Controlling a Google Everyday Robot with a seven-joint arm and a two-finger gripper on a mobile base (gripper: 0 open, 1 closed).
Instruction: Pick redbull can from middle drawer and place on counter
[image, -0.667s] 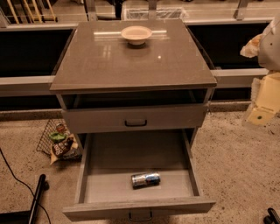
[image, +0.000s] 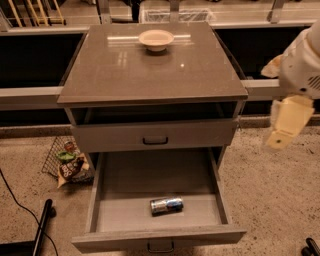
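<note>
the small silver-and-blue metal drink can (image: 166, 205) lies on its side in the open wide grey middle drawer (image: 150, 175), near its front wall. my cream-coloured fingers (image: 280, 134) hang right of the cabinet (image: 150, 134), higher than the glossy brownish-grey tabletop (image: 150, 75), well apart from the can; i cannot tell whether they are spread or together.

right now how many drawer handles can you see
2: upper handle on the shallower drawer front, lower handle on the middle drawer. None look hidden. Gripper hangs right of the counter.
</note>
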